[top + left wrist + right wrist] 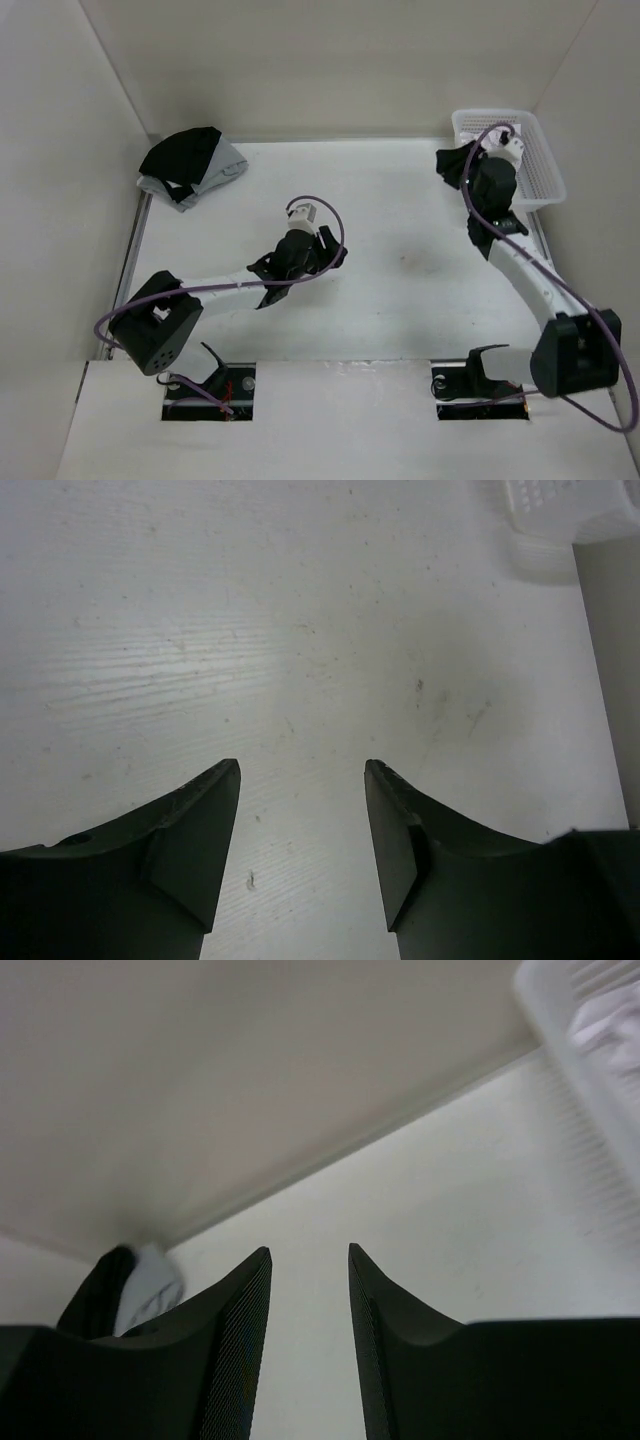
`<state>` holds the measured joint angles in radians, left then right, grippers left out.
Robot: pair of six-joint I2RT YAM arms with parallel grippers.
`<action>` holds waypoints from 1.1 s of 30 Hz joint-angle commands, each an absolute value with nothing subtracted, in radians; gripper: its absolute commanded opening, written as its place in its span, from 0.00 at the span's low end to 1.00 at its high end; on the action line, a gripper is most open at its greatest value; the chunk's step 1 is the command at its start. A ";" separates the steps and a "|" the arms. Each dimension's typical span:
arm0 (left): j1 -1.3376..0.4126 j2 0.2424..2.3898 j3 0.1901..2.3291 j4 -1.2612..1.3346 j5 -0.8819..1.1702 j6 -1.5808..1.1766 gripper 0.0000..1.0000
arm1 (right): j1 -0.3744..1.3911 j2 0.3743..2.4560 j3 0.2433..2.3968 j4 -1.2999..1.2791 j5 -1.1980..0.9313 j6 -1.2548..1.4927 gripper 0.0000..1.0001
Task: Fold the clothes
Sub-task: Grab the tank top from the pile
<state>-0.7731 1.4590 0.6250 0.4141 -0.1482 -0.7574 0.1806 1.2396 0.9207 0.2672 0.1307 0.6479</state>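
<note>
Now reaching forward over the table, left pincer and right pincer hang released, empty.

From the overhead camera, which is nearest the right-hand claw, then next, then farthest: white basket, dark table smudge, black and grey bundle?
From the right gripper:
1. The white basket, right beside it, in the far right corner.
2. The dark smudge, mid-table, toward the near edge.
3. The black and grey bundle, in the far left corner.
</note>
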 commanded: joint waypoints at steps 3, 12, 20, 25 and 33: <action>-0.808 1.436 0.617 0.506 -0.120 -0.730 0.53 | -0.025 1.564 1.259 0.232 0.184 0.601 0.44; -0.737 1.402 0.558 0.563 -0.112 -0.735 0.53 | -0.189 2.096 1.802 0.022 0.193 0.502 0.46; -0.667 1.413 0.546 0.575 -0.077 -0.784 0.53 | -0.254 2.410 2.060 -0.061 0.229 0.483 0.52; -0.656 1.428 0.546 0.577 -0.055 -0.810 0.53 | -0.274 2.491 2.149 -0.098 0.207 0.520 0.58; -0.581 1.358 0.476 0.615 -0.031 -0.862 0.53 | -0.272 2.554 2.243 -0.178 0.181 0.560 0.41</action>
